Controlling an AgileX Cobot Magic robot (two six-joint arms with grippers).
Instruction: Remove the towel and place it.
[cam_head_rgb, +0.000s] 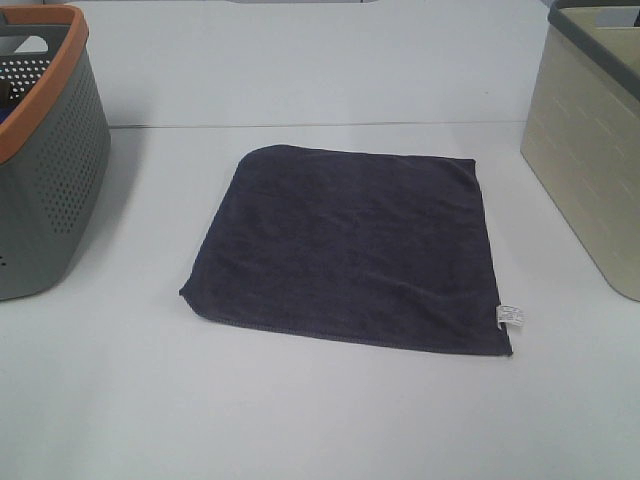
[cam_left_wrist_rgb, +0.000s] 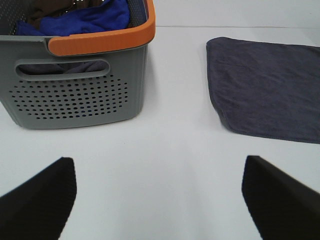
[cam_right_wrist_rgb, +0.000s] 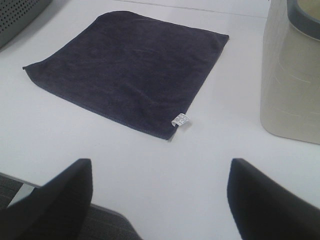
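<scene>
I see the towel (cam_head_rgb: 350, 250) flat on the desk (cam_head_rgb: 320, 420) between the gray basket (cam_head_rgb: 45, 150) and beige basket (cam_head_rgb: 590, 150), both pincers released and empty, so a shallow pinch could slip off it.

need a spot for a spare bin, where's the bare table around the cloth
Bare white table runs along the near side of the dark square terry towel. Narrower strips separate it from the grey perforated basket with orange rim and the beige basket. The grey basket is already filled with cloths.
</scene>
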